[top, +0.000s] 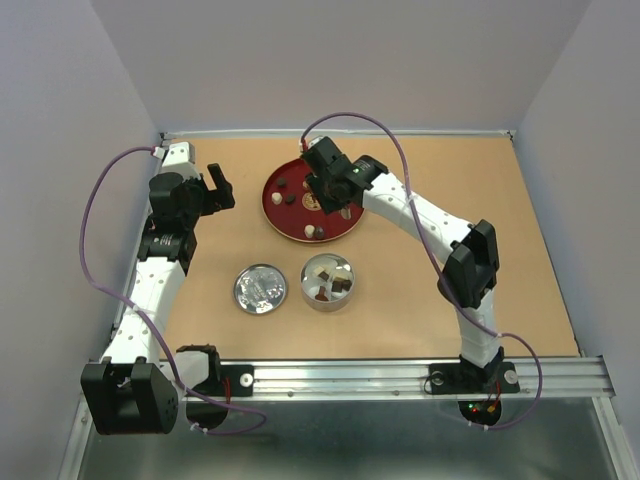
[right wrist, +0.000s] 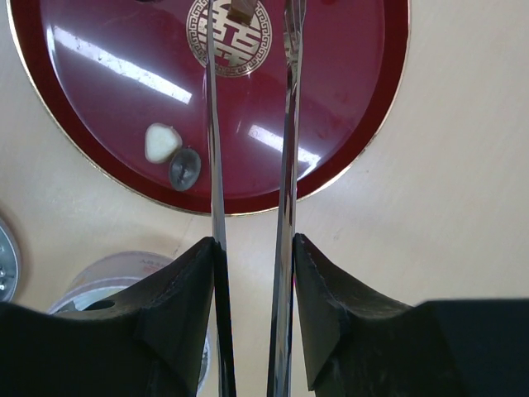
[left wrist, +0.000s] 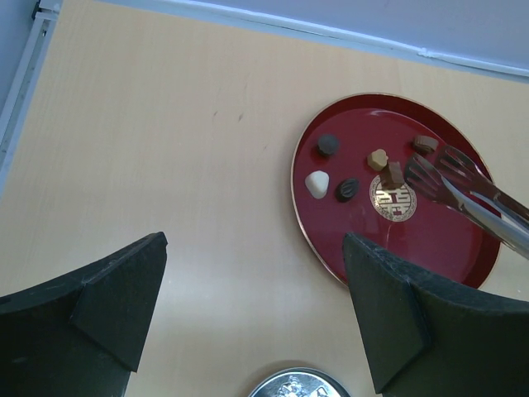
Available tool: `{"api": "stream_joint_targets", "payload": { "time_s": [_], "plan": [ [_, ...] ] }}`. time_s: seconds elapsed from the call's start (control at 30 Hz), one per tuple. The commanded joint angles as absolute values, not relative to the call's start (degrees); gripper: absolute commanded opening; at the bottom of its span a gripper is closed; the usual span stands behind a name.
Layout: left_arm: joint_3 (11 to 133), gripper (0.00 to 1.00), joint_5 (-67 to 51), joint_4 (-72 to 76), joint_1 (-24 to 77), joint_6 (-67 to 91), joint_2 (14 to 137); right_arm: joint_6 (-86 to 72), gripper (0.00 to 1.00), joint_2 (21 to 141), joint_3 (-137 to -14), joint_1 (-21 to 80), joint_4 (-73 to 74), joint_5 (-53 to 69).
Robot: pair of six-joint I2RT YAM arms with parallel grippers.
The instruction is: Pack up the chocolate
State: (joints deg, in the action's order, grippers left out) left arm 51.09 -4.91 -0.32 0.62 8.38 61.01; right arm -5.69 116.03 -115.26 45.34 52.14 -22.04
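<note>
Brown square chocolate [right wrist: 240,10], on the red plate [right wrist: 347,124] at its centre emblem, top of frame: lies straight ahead between the blades of the tongs [right wrist: 213,149], which the right pincer [right wrist: 254,248] pinches lengthwise; left pincer [left wrist: 252,248] spread wide, farther off.

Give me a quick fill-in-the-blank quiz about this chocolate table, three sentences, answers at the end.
The plate holding the chocolates is ____.
The tongs are gripped by the ____ gripper.
The left gripper is ____.
Answers: red; right; open.
</note>
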Motion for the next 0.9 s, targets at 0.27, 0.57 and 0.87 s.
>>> {"api": "stream_joint_targets", "payload": {
  "time_s": [0.27,0.57,0.87],
  "plan": [
    [52.0,0.99,-5.7,1.4,0.4,7.9,60.6,-4.7,0.47,119.7,-118.2,44.1,48.4,-22.2],
    [52.1,0.99,-5.9,1.4,0.4,8.0,60.6,-3.8,0.47,121.6,-118.3,43.7,47.3,-22.2],
    [52.1,0.99,-5.8,1.4,0.5,7.9,60.8,-3.0,0.46,123.7,-118.7,43.5,46.8,-21.9]
  ]
}}
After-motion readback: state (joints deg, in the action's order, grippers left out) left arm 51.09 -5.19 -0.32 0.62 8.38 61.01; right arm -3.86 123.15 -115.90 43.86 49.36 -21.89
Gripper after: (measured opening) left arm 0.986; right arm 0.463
